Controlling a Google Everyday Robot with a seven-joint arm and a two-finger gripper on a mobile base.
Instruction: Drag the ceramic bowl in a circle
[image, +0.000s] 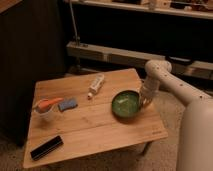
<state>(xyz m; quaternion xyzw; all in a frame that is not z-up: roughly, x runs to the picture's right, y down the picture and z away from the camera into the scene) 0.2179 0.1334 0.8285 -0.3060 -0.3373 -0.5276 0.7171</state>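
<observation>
The ceramic bowl (125, 104), a wide, shallow, glossy green dish, sits on the right part of the wooden table (95, 130), close to its right edge. My gripper (145, 102) comes down from the white arm (165, 82) on the right and sits on the bowl's right rim, shut on it. The gripper covers that part of the rim.
A white bottle (96, 84) lies at the table's back middle. A clear cup with an orange item (45, 108) and a blue sponge (67, 104) are at the left. A black bar (46, 147) lies at the front left corner. A dark cabinet and metal shelving stand behind.
</observation>
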